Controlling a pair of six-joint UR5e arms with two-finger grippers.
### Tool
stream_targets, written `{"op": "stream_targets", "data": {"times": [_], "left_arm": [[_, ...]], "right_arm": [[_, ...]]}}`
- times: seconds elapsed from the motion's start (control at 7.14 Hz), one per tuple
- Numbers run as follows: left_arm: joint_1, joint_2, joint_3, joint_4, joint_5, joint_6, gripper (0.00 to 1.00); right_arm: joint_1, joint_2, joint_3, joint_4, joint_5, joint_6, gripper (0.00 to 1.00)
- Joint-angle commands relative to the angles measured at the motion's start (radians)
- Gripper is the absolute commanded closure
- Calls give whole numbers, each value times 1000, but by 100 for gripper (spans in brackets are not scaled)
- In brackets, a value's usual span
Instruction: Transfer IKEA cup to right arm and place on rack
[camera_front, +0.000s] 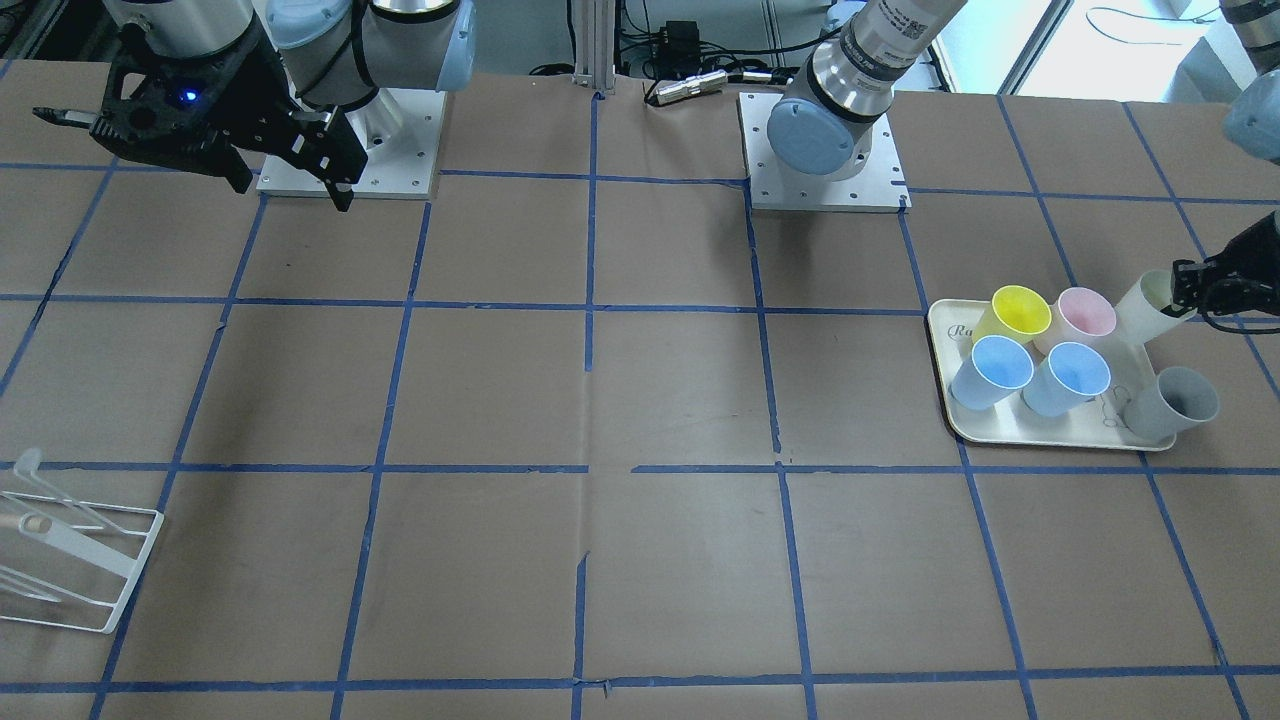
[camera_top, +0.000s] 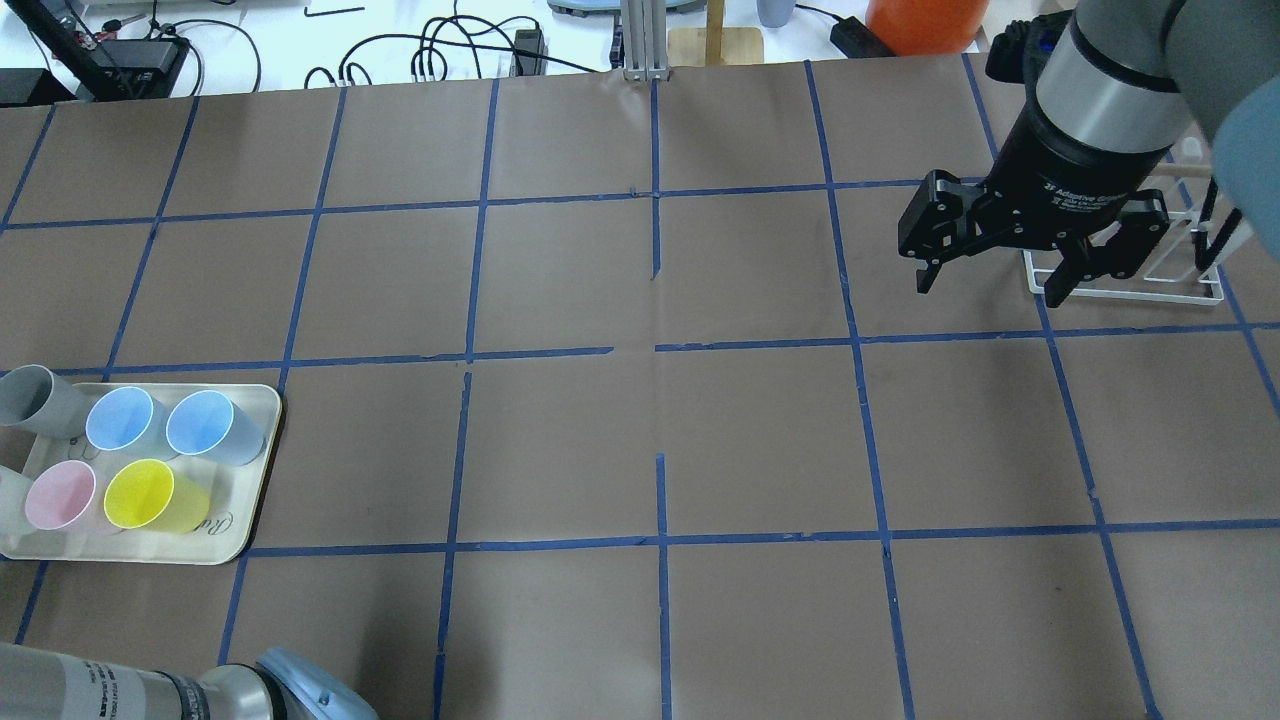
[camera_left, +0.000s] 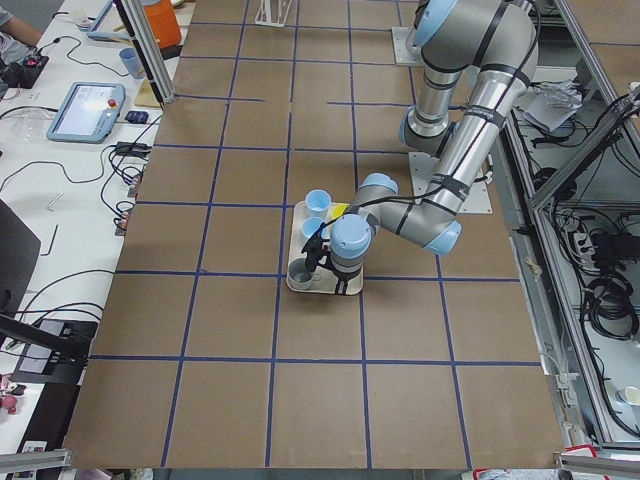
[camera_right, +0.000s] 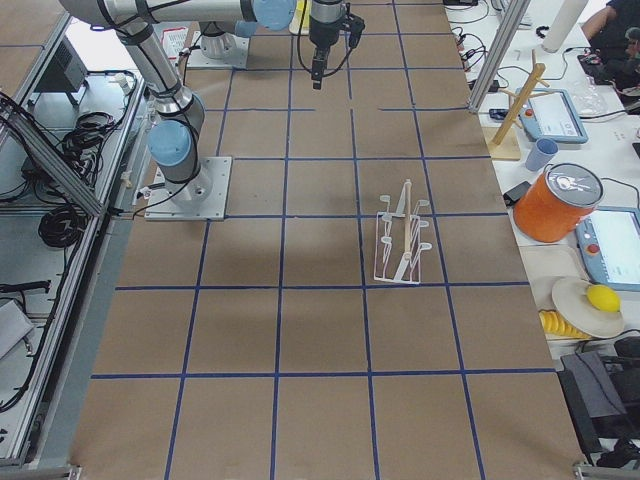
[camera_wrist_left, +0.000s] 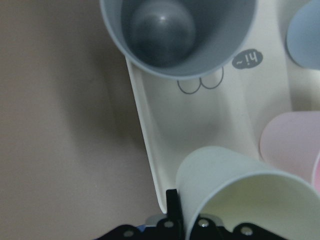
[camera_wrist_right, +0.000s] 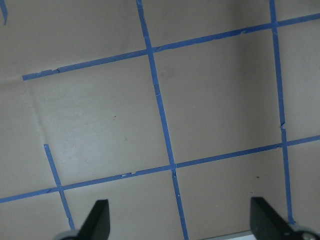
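The left hand (camera_left: 318, 258) hangs over the cup tray (camera_left: 297, 250).

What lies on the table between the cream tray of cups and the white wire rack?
Nothing. In the front-facing view, the stretch from the tray to the rack is bare brown table, crossed only by blue tape lines.

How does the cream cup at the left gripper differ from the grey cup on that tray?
Colour: the IKEA cup is pale cream-white, the grey cup mid grey. State: the left gripper pinches the IKEA cup's rim; nothing touches the grey cup. Place: the IKEA cup is next to the pink cup, the grey cup at a corner of the tray. Both are plain, handleless, tapered tumblers.
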Motion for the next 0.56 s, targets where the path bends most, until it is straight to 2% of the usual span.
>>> {"op": "stream_targets", "data": {"times": [0.0, 0.14, 0.42], "left_arm": [[-11, 78, 169, -309, -118, -2, 100], [-60, 92, 261, -449, -170, -8, 100], [-213, 110, 337, -597, -395, -121, 100]], "right_arm": [[-1, 1, -1, 1, 0, 1, 0], [-1, 4, -1, -2, 3, 1, 0], [-44, 8, -11, -2, 131, 43, 0]]}}
